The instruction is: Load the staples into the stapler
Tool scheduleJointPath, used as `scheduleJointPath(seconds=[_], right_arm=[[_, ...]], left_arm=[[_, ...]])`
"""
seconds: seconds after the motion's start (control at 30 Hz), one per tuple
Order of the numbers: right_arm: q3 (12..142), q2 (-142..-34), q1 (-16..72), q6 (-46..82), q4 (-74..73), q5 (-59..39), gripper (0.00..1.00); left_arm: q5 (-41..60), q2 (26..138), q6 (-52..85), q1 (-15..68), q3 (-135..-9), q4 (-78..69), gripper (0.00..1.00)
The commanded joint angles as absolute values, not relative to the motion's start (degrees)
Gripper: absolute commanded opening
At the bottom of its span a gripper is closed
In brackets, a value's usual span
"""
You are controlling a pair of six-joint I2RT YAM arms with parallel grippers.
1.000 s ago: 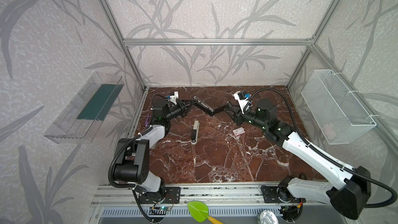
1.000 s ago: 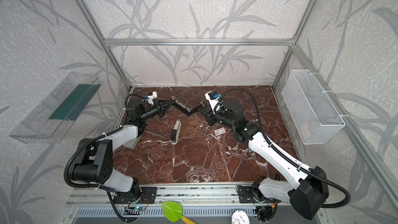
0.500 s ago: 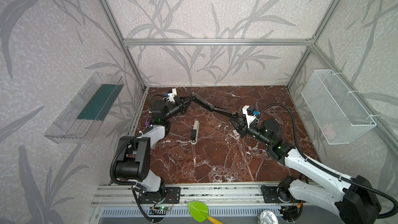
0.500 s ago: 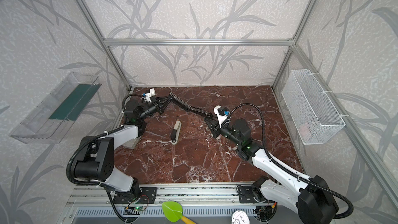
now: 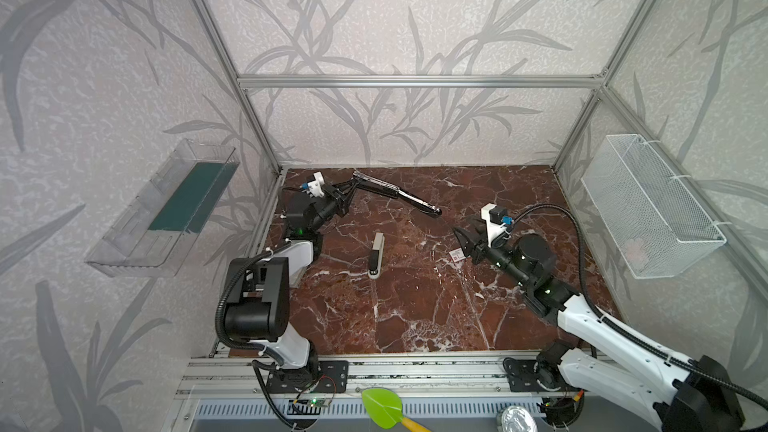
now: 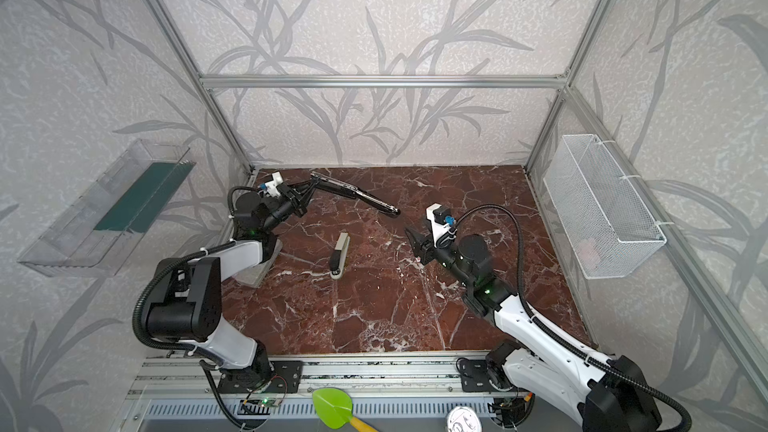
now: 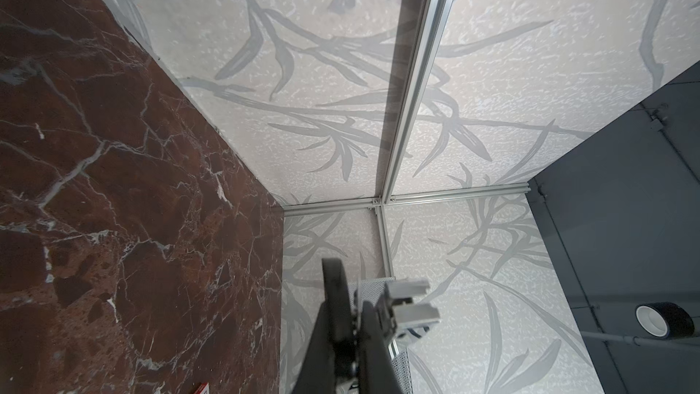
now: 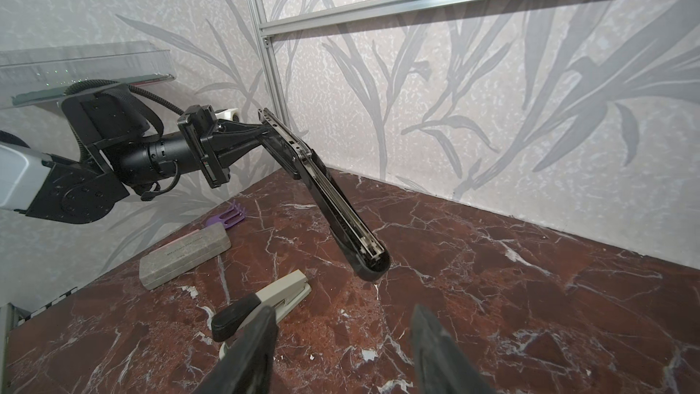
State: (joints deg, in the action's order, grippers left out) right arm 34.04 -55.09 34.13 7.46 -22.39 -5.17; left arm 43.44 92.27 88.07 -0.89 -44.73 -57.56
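Observation:
My left gripper (image 5: pixel 345 194) (image 6: pixel 304 195) (image 8: pixel 261 134) is shut on one end of a long black stapler (image 5: pixel 397 195) (image 6: pixel 357 195) (image 8: pixel 333 214). The stapler is swung open and slants down over the back of the table, with its metal channel showing. In the left wrist view the left gripper (image 7: pixel 354 320) has its fingers shut on the stapler's end. My right gripper (image 5: pixel 463 243) (image 6: pixel 413 238) (image 8: pixel 342 312) is open and empty, a short way from the stapler's free end. The staples, a small white and red box (image 5: pixel 457 254), lie flat beside the right gripper.
A beige and black stapler (image 5: pixel 376 255) (image 6: pixel 340 255) (image 8: pixel 265 297) lies mid-table. A grey case (image 8: pixel 185 255) and a purple fork (image 8: pixel 227 216) lie by the left wall. A clear shelf (image 5: pixel 166 209) and a wire basket (image 5: pixel 648 205) hang on the side walls.
The right gripper let go of the black stapler's far end, opened, and drew back toward the front right. The stapler went from bent to stretched out, now held by the left gripper alone.

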Motion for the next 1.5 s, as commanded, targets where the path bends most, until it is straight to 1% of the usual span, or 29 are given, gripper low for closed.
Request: scheduleJointPath(seconds=[0.0, 0.07, 0.13, 0.23, 0.4, 0.53, 0.73, 0.93, 1.1, 1.2, 1.23, 1.37, 1.4, 1.47], right_arm=[[46.4, -58.6, 33.8, 5.8, -7.6, -7.6, 0.59], [53.5, -63.7, 33.7, 5.3, -0.3, -10.0, 0.58], [59.0, -68.0, 33.7, 4.6, 3.6, -12.6, 0.58], [65.0, -73.5, 33.5, 4.0, 6.1, -16.0, 0.58], [75.6, -83.1, 33.6, 3.6, 12.1, -21.7, 0.61], [80.6, -88.9, 33.5, 4.0, 13.6, -23.3, 0.64], [88.8, -96.8, 33.5, 4.3, 18.0, -26.0, 0.66], [93.3, -102.3, 33.5, 4.3, 19.8, -27.6, 0.67], [96.1, -105.7, 33.5, 4.4, 20.6, -28.9, 0.63], [97.1, -106.9, 33.6, 4.3, 20.9, -29.8, 0.57], [97.4, -107.2, 33.7, 4.2, 21.0, -29.9, 0.55], [98.4, -108.3, 34.0, 3.0, 22.1, -29.5, 0.40], [98.6, -108.5, 34.1, 2.8, 22.4, -29.6, 0.38], [99.0, -108.8, 34.2, 2.1, 23.0, -29.5, 0.31]], left_arm=[[45.4, 92.6, 90.2, 0.0, -44.6, -63.3, 0.00], [45.6, 92.9, 89.6, 0.6, -44.2, -63.3, 0.00], [45.8, 93.3, 89.1, 1.5, -43.9, -63.6, 0.00], [46.2, 93.8, 88.5, 3.2, -43.4, -64.2, 0.00], [46.8, 94.0, 87.5, 5.5, -43.0, -64.7, 0.00], [47.1, 94.1, 86.9, 6.9, -43.0, -64.4, 0.00], [47.6, 94.1, 86.7, 8.0, -43.0, -64.8, 0.00], [48.0, 94.3, 87.3, 8.5, -43.2, -66.1, 0.00], [48.3, 94.9, 88.7, 8.9, -43.3, -68.2, 0.00], [48.3, 95.1, 88.9, 8.9, -43.3, -68.5, 0.00], [48.3, 95.1, 88.9, 8.9, -43.3, -68.7, 0.00], [48.3, 95.2, 89.1, 9.0, -43.2, -68.8, 0.00], [48.3, 95.2, 89.1, 9.1, -43.2, -68.8, 0.00], [48.3, 95.2, 89.1, 9.0, -43.3, -68.9, 0.00]])
